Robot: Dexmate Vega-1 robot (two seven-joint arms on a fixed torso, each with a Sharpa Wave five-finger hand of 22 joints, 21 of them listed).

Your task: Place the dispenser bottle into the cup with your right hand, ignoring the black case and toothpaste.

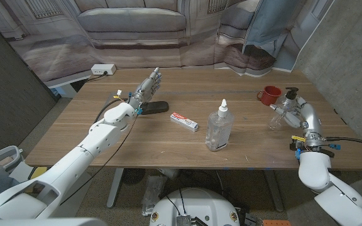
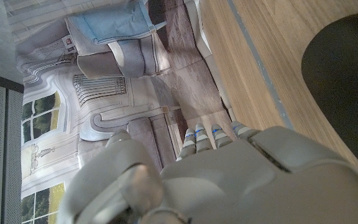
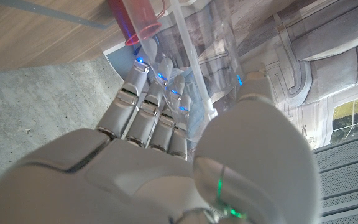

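A: Where is the dispenser bottle (image 1: 283, 110)?

B: At the table's (image 1: 168, 147) right end, in the right hand (image 1: 292, 112), just beside the red cup (image 1: 269, 95). It is clear plastic with a black pump top. In the right wrist view the fingers (image 3: 146, 109) and thumb are wrapped around the bottle (image 3: 194, 59), with the cup (image 3: 143, 22) close beyond it.

A: So which step is this?

B: I'd say carrying it to the cup. Next it needs to go over the rim, base down, then release.

A: The left hand (image 1: 147, 87)?

B: Fingers fairly straight and close together, holding nothing, beside the black case (image 1: 152, 107). The toothpaste (image 1: 185, 121) and a second clear bottle (image 1: 219, 127) sit mid-table.
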